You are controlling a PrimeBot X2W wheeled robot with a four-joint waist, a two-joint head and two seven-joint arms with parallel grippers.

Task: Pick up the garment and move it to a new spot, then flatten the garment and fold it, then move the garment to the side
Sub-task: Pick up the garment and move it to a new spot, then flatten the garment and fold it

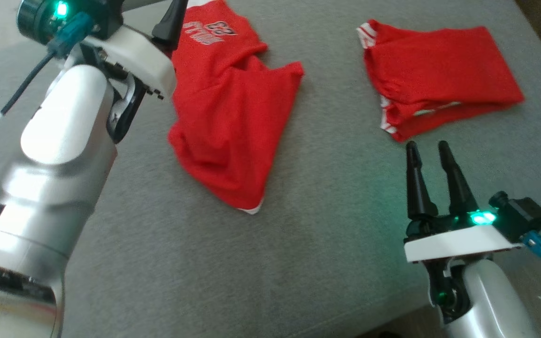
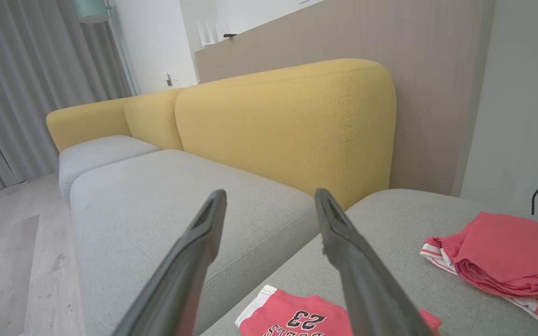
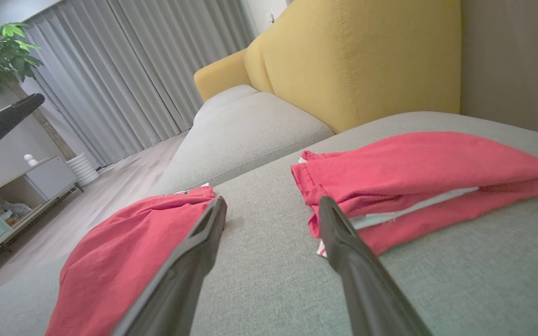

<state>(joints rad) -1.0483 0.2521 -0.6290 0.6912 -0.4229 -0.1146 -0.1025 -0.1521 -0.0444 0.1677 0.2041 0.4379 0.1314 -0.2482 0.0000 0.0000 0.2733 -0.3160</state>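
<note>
Hovering released over the grey sofa seat [image 1: 327, 225], the right hand [image 1: 427, 146] is nearest, the crumpled garment [image 1: 233, 117] lies mid-seat, and the left hand [image 2: 270, 193] gapes empty above its far printed end; pinching doubled layers could lock in creases.

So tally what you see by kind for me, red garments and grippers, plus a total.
Red garments: 2, the crumpled garment and the folded garment
Grippers: 2, the left gripper and the right gripper, both open
Total: 4
</note>
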